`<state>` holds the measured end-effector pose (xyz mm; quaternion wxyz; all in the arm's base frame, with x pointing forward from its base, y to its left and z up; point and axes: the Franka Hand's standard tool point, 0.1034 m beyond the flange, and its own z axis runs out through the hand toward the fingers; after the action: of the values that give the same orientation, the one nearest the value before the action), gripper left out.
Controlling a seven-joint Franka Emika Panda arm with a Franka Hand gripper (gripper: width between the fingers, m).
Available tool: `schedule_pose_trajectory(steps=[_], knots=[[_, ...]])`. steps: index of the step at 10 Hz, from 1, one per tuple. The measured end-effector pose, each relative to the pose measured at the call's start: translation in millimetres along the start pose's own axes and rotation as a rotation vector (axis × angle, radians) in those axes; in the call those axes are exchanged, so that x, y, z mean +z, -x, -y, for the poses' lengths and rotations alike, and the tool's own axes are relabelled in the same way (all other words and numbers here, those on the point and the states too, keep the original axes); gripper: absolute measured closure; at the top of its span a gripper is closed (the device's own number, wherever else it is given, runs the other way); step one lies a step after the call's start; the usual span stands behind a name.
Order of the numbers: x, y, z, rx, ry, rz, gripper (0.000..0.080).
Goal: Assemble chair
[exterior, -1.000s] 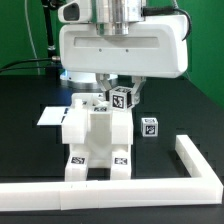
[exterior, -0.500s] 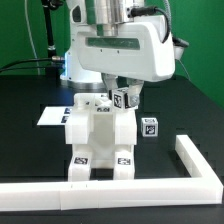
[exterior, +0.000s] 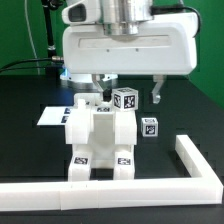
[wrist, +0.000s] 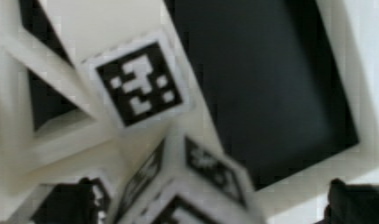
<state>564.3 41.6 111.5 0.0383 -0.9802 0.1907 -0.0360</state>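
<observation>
The white chair [exterior: 97, 138] stands in the middle of the black table, with tags on its front feet. A cube-topped post [exterior: 124, 99] with a tag rises at its back, on the exterior view's right. My gripper [exterior: 128, 92] hangs over that post, open. Its fingers [exterior: 157, 93] stand wide on either side of the cube and clear of it. In the wrist view the tagged cube [wrist: 200, 178] lies between the two dark fingertips [wrist: 355, 205], and a tagged chair panel [wrist: 138, 80] fills the space beyond. My gripper [wrist: 212, 208] holds nothing.
A loose small tagged cube piece [exterior: 149, 127] stands on the table to the exterior view's right of the chair. The long white L-shaped border rail [exterior: 192, 158] runs along the front and right. The marker board [exterior: 48, 116] lies behind the chair on the left.
The jaws have spread from close around the cube-topped post to wide open, letting it go. The hand swung about over the chair and now faces square again.
</observation>
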Motion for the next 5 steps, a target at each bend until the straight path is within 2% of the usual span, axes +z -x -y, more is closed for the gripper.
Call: schedule_pose_trajectory(steps=[2,3,4,5], knots=[[1.0,-0.5,-1.2,-0.095,0.002,0.001,0.0150],[0.9,-1.0,-1.8,-0.264,0.016,-0.002,0.0150],[0.6,-2.5,-2.0,-0.470,0.044,-0.008,0.0150],[1.9,-3.1,-4.2,-0.607,0.049,0.003,0.0150]])
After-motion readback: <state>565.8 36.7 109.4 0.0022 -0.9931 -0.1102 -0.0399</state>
